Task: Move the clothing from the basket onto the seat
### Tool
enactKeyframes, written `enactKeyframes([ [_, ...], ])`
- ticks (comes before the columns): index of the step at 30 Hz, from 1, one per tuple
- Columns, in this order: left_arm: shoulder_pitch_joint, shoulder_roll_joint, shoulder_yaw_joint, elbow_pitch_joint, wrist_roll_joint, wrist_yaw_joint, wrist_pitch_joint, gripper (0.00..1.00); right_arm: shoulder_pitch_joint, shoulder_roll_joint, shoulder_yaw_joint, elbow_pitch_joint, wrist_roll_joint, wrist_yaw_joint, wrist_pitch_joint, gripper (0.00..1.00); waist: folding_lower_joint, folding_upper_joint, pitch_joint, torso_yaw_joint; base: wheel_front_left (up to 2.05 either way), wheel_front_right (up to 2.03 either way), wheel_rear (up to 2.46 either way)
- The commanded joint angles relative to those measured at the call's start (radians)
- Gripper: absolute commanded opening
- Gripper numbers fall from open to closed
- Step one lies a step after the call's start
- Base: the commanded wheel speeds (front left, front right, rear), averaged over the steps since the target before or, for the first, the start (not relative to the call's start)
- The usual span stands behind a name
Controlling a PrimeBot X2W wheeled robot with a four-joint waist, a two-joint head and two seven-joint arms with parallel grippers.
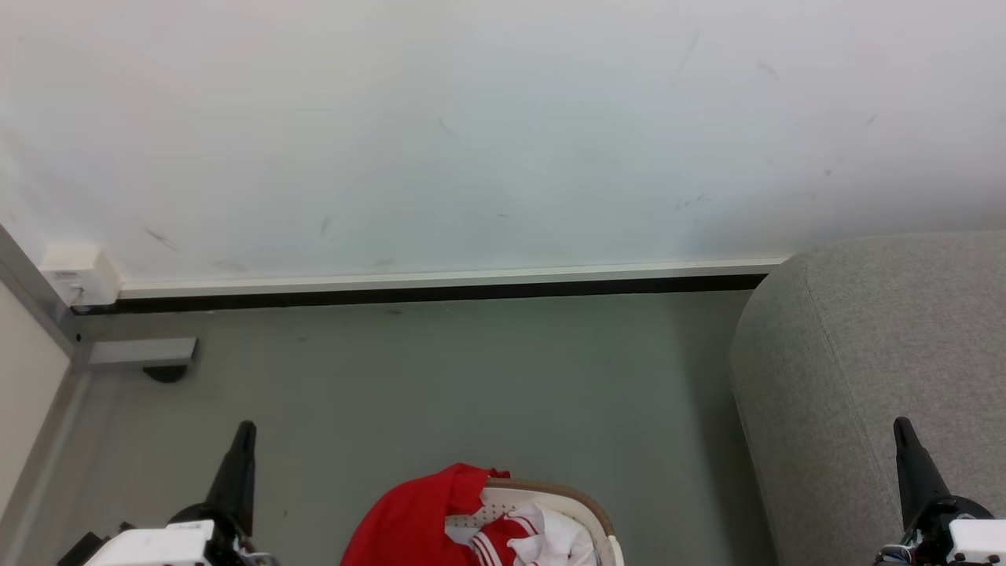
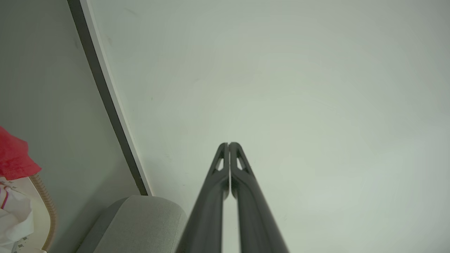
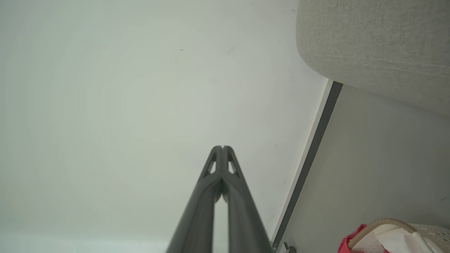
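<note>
The white basket (image 1: 585,507) with its tan-brown rim sits on the floor at the bottom centre of the head view. Red clothing (image 1: 416,519) spills over its left rim, and a red-and-white striped piece (image 1: 503,538) lies inside it. The grey woven seat (image 1: 872,369) stands to the right of the basket. My left gripper (image 1: 245,428) is shut and empty at the lower left, apart from the basket. Over the seat's front, my right gripper (image 1: 902,424) is shut and empty. Both point at the white wall in the wrist views: left gripper (image 2: 229,144), right gripper (image 3: 222,147).
A white wall (image 1: 471,134) with a pale baseboard (image 1: 440,279) runs behind the grey floor (image 1: 440,385). A small white box (image 1: 78,275) and a grey bracket (image 1: 141,351) sit at the far left corner, beside a pale panel (image 1: 27,385).
</note>
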Motion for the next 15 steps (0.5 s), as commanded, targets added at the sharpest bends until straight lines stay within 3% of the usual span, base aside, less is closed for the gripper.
enactKeyframes([
  [1, -0.009, 0.003, 0.002, -0.001, -0.014, -0.002, 0.003, 0.00, -0.013, 0.000, -0.003, 0.002, -0.004, -0.002, 0.002, 0.00, 0.0000, -0.0001, 0.000, 0.000, 0.00, 0.00, 0.00],
  [5, -0.009, 0.003, 0.002, -0.001, -0.014, -0.002, 0.003, 0.00, -0.013, 0.000, -0.003, 0.002, -0.004, -0.002, 0.002, 0.00, 0.0000, -0.0001, 0.000, 0.000, 0.00, 0.00, 0.00],
  [6, 0.000, 0.000, 0.000, 0.000, 0.000, 0.000, 0.000, 1.00, 0.000, 0.000, 0.000, 0.000, 0.000, 0.000, 0.000, 1.00, 0.0000, -0.0001, 0.000, 0.000, 0.00, 0.00, 0.00],
  [15, 0.024, -0.008, -0.010, 0.014, 0.008, 0.000, -0.028, 1.00, 0.026, 0.007, 0.024, 0.005, 0.004, 0.000, -0.025, 1.00, 0.0000, -0.0001, 0.001, 0.001, 0.00, 0.00, 0.00],
])
